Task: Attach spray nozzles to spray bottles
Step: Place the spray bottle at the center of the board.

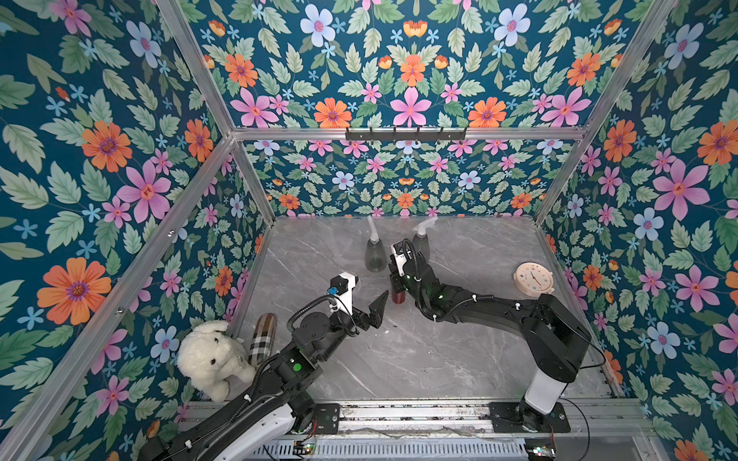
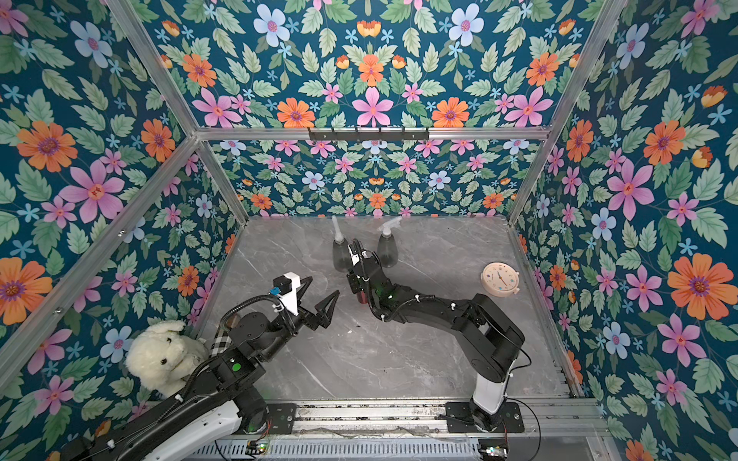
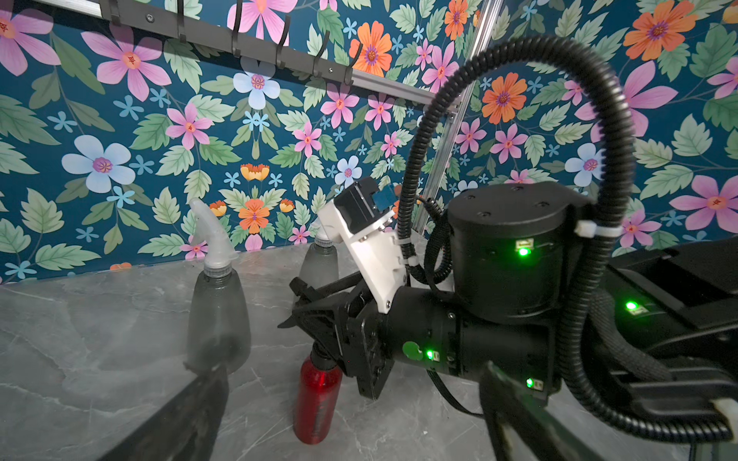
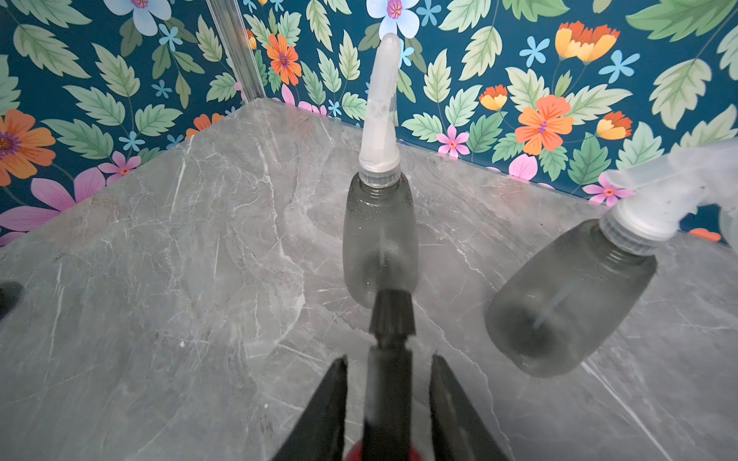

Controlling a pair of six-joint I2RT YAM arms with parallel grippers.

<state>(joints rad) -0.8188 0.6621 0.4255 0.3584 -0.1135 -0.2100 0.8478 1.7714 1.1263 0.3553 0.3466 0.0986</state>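
Note:
A red bottle (image 3: 317, 399) stands on the marble table (image 1: 419, 359) with a black nozzle (image 4: 389, 319) on its neck. My right gripper (image 4: 388, 357) reaches down over it, open, with a gap between each finger and the nozzle. In a top view the right gripper (image 1: 396, 285) hides most of the red bottle (image 1: 398, 297). Two grey bottles (image 4: 379, 239) (image 4: 567, 299) stand behind, each carrying a whitish nozzle (image 4: 379, 119) (image 4: 659, 199). My left gripper (image 1: 369, 295) hangs open and empty just left of the red bottle.
A plush dog (image 1: 211, 359) and a plaid case (image 1: 263, 335) lie at the near left corner beside the left arm. A round clock (image 1: 534, 279) lies near the right wall. A hook rail (image 1: 405, 133) hangs on the back wall.

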